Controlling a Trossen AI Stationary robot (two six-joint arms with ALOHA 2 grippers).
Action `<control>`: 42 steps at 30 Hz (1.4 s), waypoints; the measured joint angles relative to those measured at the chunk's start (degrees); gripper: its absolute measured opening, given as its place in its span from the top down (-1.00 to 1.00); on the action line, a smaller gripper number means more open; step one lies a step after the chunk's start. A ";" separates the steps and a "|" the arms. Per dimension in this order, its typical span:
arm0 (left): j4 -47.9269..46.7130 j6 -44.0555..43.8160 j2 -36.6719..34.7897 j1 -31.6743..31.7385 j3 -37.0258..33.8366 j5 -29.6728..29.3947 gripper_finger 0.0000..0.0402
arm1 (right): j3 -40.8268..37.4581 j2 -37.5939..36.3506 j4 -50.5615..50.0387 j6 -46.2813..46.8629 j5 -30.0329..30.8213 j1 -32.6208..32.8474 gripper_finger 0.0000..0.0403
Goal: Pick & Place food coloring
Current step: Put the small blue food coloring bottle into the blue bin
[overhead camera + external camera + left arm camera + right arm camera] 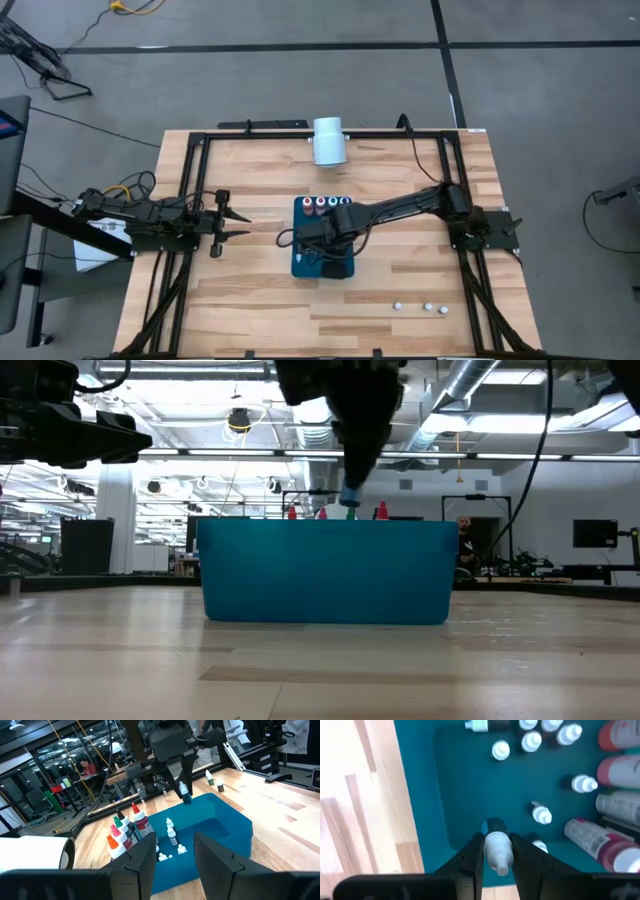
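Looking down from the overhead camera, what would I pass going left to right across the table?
Left gripper, open and empty → teal tray with the right gripper over it, holding a small bottle → three tiny bottles standing on the wood.

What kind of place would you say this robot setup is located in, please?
Probably a large open robotics lab or workshop: exposed ceiling ducts and strip lights overhead, a wooden table on a grey concrete floor with taped lines, and other workbenches where a person sits.
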 joint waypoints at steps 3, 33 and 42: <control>-0.04 0.05 -0.02 0.01 0.00 -0.05 0.39 | 2.85 2.23 -2.61 0.00 0.00 0.09 0.64; 0.04 -0.02 -0.02 0.00 0.00 -0.07 0.39 | -3.56 5.11 7.33 6.90 2.91 0.15 0.64; 0.04 0.04 -0.02 0.02 0.00 -0.07 0.39 | -7.65 5.11 11.37 8.52 2.77 0.58 0.64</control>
